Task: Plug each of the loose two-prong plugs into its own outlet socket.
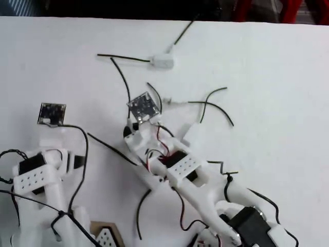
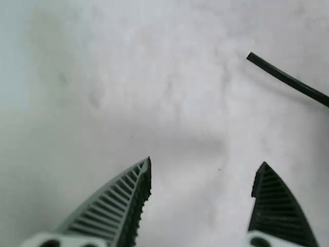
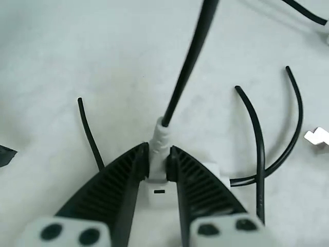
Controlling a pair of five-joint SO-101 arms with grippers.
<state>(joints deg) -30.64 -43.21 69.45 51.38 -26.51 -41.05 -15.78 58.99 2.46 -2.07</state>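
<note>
My right gripper is shut on a white two-prong plug just above the table. Its black cord runs away from the fingers. In the high view this arm reaches to the table's middle, and the cord curves off toward the back. A small loose white plug lies farther off, and its cord trails right of it. A white block with cords at both ends sits at the back. My left gripper hangs open over bare table at the left.
Loose black cords curl on the white table beside the right gripper. One cord end lies ahead of the left gripper. A second white piece rests by the right arm. The table's far edge runs along the back.
</note>
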